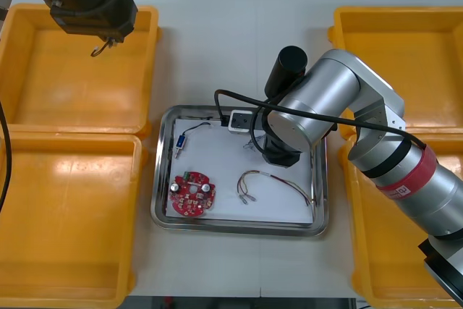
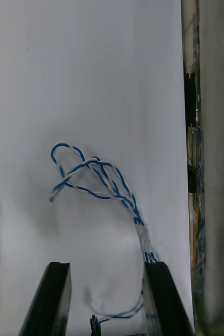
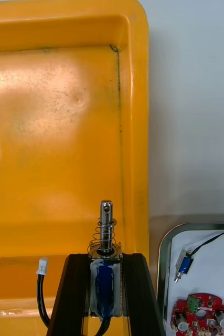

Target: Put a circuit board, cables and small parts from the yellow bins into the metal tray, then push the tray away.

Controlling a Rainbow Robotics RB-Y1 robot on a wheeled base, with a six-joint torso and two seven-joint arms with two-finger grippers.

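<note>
Front view puts the right gripper (image 1: 278,155) low inside the metal tray (image 1: 239,229), over its white floor and near the far right corner, while the left gripper (image 3: 105,257) hangs above the far yellow bin (image 1: 43,77) on the left side. In the right wrist view, the fingers stand wide apart and released. The twisted blue and white cable (image 2: 98,181) lies loose on the tray floor, its taped end running close along one finger. We judge this cable to be light, limp and springy, so it may shift if brushed. The taped section, where the strands are bound, is the best place to take hold of it. In the left wrist view, the left fingers are clamped on a small metal part (image 3: 107,223) by the flat sides of its body. A spring and pin stand clear above the fingertips, and a soft black lead trails beside them. We take this part for rigid, smooth and compact, so that body grip suits it. Already in the tray are a red circuit board (image 1: 192,195), a red and yellow cable (image 1: 271,182) and another small part (image 1: 179,142).
</note>
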